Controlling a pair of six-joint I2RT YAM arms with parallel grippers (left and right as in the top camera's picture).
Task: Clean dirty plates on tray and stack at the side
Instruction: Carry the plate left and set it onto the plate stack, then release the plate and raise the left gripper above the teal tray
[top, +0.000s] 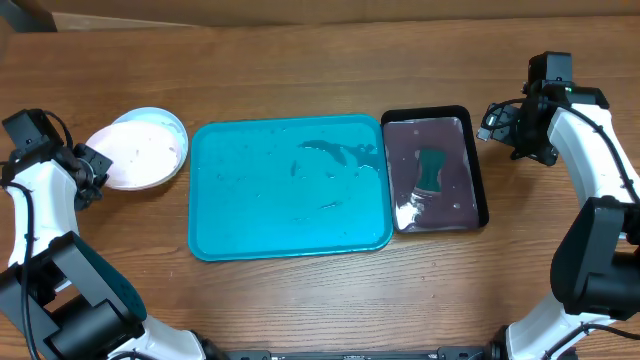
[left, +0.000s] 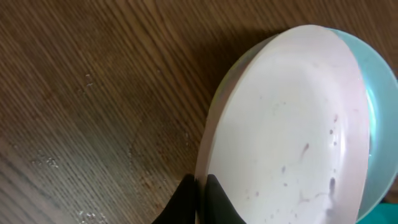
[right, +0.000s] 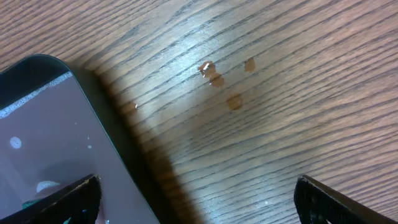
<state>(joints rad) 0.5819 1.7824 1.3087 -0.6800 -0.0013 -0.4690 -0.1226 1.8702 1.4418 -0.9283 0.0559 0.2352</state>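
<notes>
Spanning the middle of the wooden table (top: 300, 60), the tray (top: 290, 215) shows dark wet streaks toward its 1 o'clock corner. At its 3 o'clock sits a black tray (top: 425, 112) holding a green sponge (top: 432, 170). At its 9 o'clock, off the tray, the white plate (top: 135, 155) lies skewed atop the light blue plate (top: 172, 122). At the white plate's rim the left gripper (left: 199, 186) is pinched closed; the right gripper (right: 199, 205) hangs spread wide over bare wood at the black tray's 2 o'clock.
</notes>
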